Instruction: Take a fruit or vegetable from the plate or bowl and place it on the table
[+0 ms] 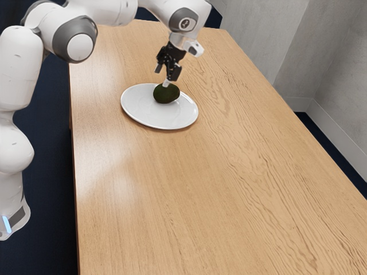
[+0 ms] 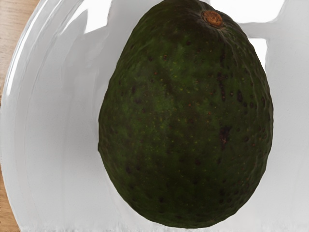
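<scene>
In the exterior view's upper right, mottled grey, flat walls (image 1: 344,69) meeting at a corner; along their foot, a pale grey, straight skirting (image 1: 338,138). At far left and right, dark navy, flat floor (image 1: 51,189).

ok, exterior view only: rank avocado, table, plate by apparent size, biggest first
1. table, running past the frame
2. plate
3. avocado, covering only a small part of the plate

An avocado (image 1: 166,95) is borne by the plate (image 1: 137,107) on the worktop (image 1: 155,189), overhung by the gripper (image 1: 163,77), jaws parted.
</scene>
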Robot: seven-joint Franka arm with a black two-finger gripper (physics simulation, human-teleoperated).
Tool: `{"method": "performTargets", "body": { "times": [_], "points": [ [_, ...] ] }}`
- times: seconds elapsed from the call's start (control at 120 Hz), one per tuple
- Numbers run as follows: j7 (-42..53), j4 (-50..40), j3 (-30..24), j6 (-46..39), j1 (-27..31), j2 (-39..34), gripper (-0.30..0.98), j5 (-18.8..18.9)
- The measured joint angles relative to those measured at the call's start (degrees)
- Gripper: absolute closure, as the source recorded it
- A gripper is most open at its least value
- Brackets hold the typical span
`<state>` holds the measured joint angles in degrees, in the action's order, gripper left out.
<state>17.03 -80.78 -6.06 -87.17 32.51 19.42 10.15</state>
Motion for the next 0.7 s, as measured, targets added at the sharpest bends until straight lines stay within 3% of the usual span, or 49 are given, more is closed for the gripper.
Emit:
{"method": "performTargets", "body": {
  "times": [0.475,0.7],
  "points": [
    [2.6,-2.3,0.8,2.0,1.0,-0.4,0.0,-0.2],
    [3.2,-1.7,-0.4,1.5,0.4,-0.7,0.0,-3.0]
  ]
}}
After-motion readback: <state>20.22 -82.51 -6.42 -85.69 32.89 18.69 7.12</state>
